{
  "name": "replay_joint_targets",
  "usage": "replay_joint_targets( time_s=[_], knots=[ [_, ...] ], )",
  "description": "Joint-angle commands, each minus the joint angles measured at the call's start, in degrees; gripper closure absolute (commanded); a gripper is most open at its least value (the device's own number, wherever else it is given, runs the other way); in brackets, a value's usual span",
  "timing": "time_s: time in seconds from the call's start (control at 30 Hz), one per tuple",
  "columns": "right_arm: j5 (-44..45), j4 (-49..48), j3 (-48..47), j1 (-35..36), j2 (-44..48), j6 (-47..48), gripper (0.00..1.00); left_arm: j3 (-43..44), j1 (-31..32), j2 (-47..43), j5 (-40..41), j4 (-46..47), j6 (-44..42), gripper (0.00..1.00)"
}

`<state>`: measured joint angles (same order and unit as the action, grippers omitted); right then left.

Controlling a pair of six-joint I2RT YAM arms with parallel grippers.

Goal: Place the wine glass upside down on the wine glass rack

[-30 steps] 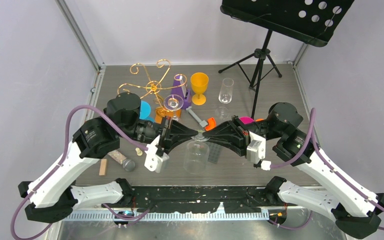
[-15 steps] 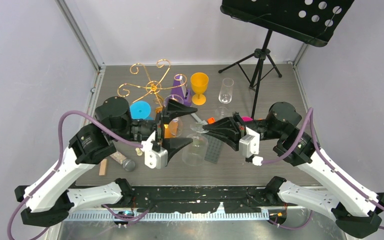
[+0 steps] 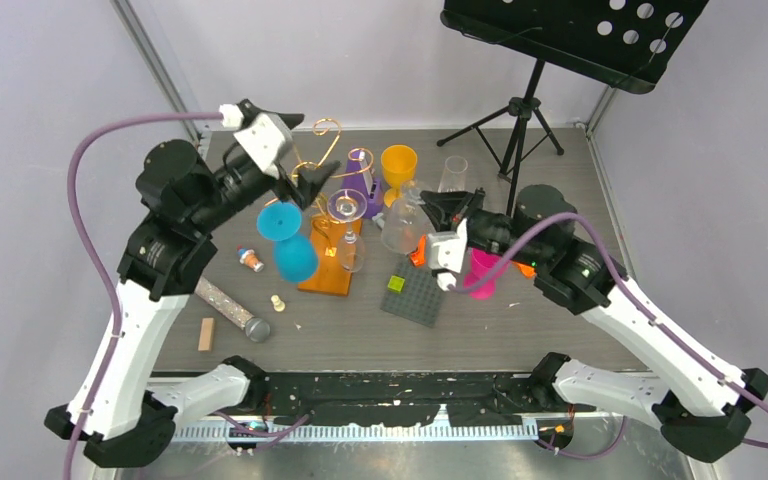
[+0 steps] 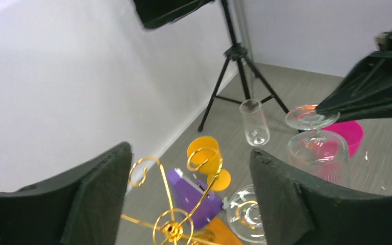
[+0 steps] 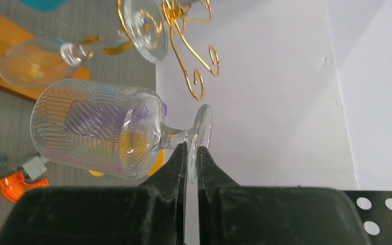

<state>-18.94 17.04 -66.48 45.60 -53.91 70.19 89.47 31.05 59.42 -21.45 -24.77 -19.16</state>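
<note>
Now the left gripper, jaws wide apart and empty, has let go and lifted back over the thin gold wire wine glass rack on its flat orange base. To its right, the clear patterned wine glass hangs bowl-down near the rack, its foot pinched by the closed right gripper alone; hanging it on the rack is not yet done. From above, the left gripper hides part of the rack's scrolls
</note>
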Motion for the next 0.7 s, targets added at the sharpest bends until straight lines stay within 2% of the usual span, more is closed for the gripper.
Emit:
replay_joint_targets(
  time_s=[0.0, 0.07, 0.13, 0.4, 0.67],
  knots=[
    [7.64, -4.6, -6.64, -1.48, -3.1, 4.77, 0.95, 0.74, -8.51, 2.55, -0.94, -2.43, 17.04, 0.23],
    [7.48, -5.47, -8.35, -2.44, -5.5, 5.47, 0.95, -0.27, -12.77, 4.23, -5.46, -2.29, 21.43, 0.35],
    [7.03, -6.1, -9.98, -3.78, -9.0, 7.03, 0.95, -1.79, -15.65, 4.88, -9.92, -1.2, 24.58, 0.41],
    [0.92, -10.24, -17.83, -11.39, -20.02, 11.49, 0.95, -5.78, -17.86, 5.86, -10.01, -0.69, 23.98, 0.44],
    [-1.27, -12.45, -26.77, -13.73, -29.22, 14.44, 0.95, -7.27, -19.84, 7.1, -8.06, -0.34, 21.04, 0.48]
  ],
)
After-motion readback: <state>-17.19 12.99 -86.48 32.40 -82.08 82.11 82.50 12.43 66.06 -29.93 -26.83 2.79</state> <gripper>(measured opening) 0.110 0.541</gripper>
